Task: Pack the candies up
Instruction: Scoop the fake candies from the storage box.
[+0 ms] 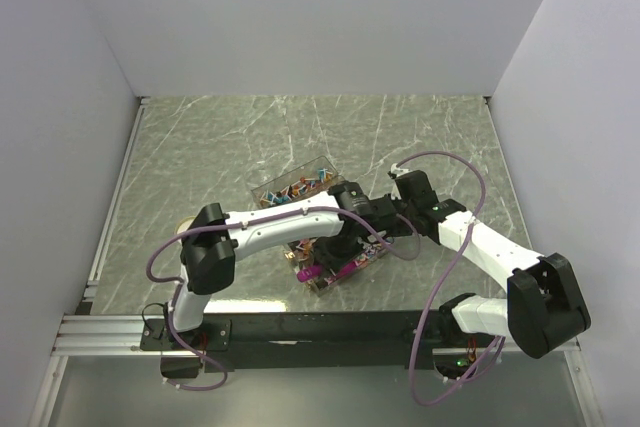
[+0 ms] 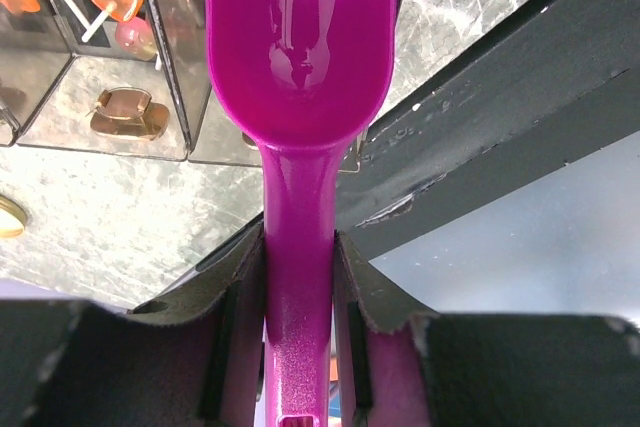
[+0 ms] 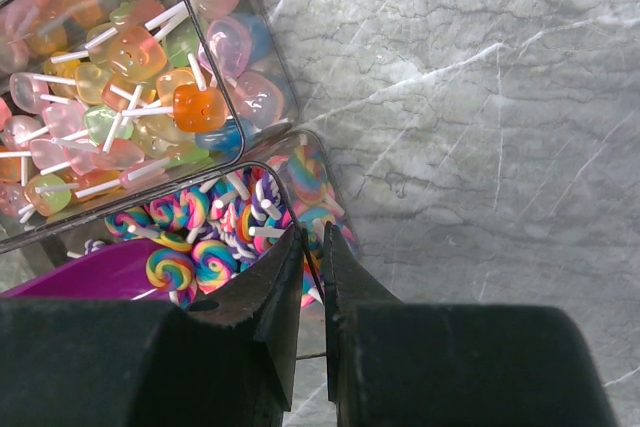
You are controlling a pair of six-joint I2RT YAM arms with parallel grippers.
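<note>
**Item:** candies [image 3: 130, 77], small stick sweets in mixed colours, lodged in compartments of clear box [image 1: 288, 174] at middle of table [image 1: 300, 127], beneath both wrists. Swirl lollipops [image 3: 200, 247] in compartment nearest right wrist.

**Left gripper** [image 2: 298, 247]: clamped on handle of magenta scoop [image 2: 300, 47]. Bowl apparently bare, close beside box wall.

**Right gripper** [image 3: 312, 247]: narrowed to a slit at edge of swirl compartment. Impossible to tell whether pinching wall, stick or nothing.

**Hazards, as judged:**
- Scoop lip catching a divider and shoving or tipping box.
- Handle twisting in grip under load.
- Sweets spilling onto table.
- Crowded wrists knocking together.

**Obscured:**
- Most of box under arms in top view.
- Scoop's front edge cut off in left wrist view.
- Packing destination not identifiable.
</note>
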